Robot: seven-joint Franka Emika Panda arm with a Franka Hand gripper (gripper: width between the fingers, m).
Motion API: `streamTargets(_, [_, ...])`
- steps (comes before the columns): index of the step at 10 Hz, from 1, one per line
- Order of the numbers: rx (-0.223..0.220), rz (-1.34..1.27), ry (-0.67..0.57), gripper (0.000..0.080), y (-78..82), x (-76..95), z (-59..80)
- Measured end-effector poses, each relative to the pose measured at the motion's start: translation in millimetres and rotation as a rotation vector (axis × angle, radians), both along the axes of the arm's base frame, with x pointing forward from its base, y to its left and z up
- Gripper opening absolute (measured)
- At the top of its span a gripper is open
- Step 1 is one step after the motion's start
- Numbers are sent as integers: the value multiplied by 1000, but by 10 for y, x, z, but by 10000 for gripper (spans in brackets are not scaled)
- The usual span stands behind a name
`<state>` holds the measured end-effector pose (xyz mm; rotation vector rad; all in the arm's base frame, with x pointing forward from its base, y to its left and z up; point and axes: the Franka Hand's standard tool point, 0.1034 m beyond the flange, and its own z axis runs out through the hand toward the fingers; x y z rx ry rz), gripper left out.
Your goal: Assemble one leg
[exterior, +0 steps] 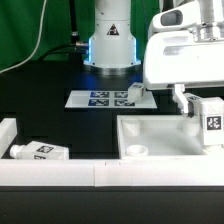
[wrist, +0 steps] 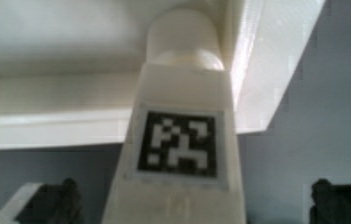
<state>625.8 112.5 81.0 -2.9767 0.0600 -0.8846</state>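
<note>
A white leg point(wrist: 186, 110) with a black-and-white tag stands between my gripper point(wrist: 193, 208) jaws. A gap shows on each side between the leg and the dark fingertips point(wrist: 51, 203), so the gripper is open around it. In the exterior view the gripper point(exterior: 202, 112) hangs at the right over the far right part of the white tabletop point(exterior: 160, 132), with the tagged leg point(exterior: 210, 122) at its fingers. Whether the leg touches the tabletop is hidden. A second leg point(exterior: 40, 152) lies on its side at the exterior view's left.
The marker board point(exterior: 105, 97) lies on the black table in front of the robot base point(exterior: 110, 45). A white wall point(exterior: 60, 172) runs along the front edge and up the left side. A small round hole point(exterior: 137, 151) shows in the tabletop's near corner.
</note>
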Motion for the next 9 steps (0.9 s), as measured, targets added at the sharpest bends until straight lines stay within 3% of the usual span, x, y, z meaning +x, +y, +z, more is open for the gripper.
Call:
streamTargets(2, [31, -4, 80, 649, 1, 68, 155])
streamTargets(4, [76, -1, 261, 649, 100, 80, 216])
streamTargets(6, [113, -20, 504, 649, 150, -12, 147])
streamTargets(9, [109, -14, 662, 649, 53, -4, 56])
